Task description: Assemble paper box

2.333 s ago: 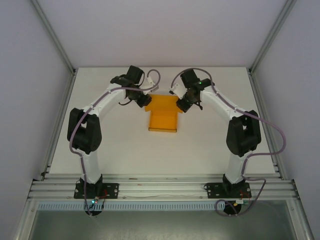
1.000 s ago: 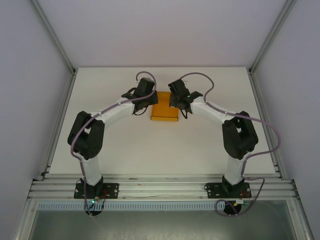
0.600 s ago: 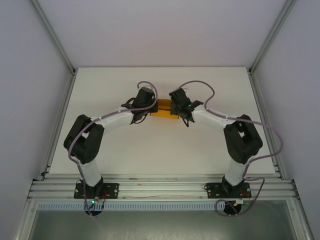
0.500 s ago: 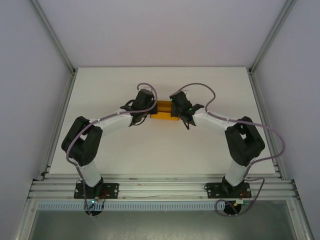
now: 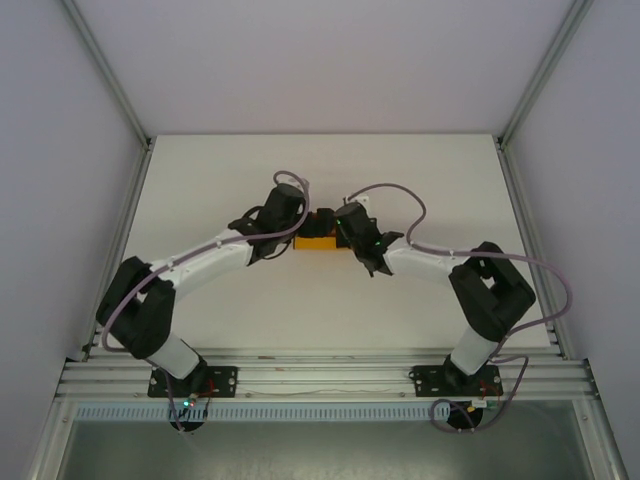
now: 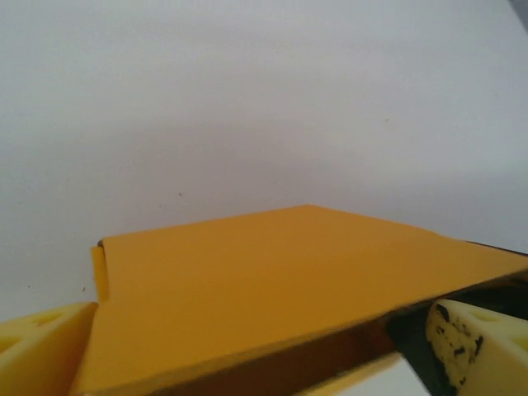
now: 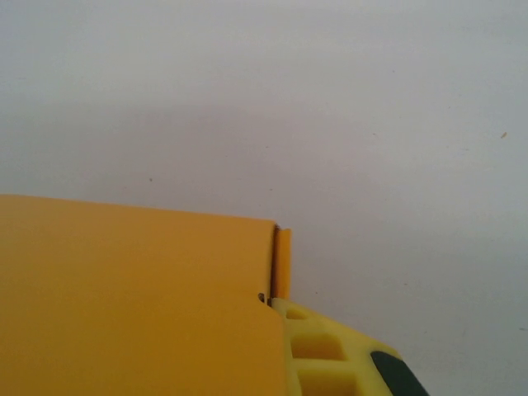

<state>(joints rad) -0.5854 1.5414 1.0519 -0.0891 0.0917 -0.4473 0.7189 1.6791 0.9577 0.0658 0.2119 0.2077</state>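
The paper box (image 5: pixel 318 242), thin light card that likely bends and slides easily, sits in the middle of the desk (image 5: pixel 420 180), between both claws. The left claw (image 5: pixel 296 234) gapes wide around a panel. The right claw (image 5: pixel 344 232) is closed at the box's end; whether it pinches card I cannot tell. Folded edges look the stiffest hold, and bare desk lies all around

Robotics lab test cell; aluminium-profile frame (image 5: pixel 112 75); plain white panels (image 5: pixel 320 60); white table (image 5: pixel 320 310); bolted arm bases (image 5: pixel 193 380).
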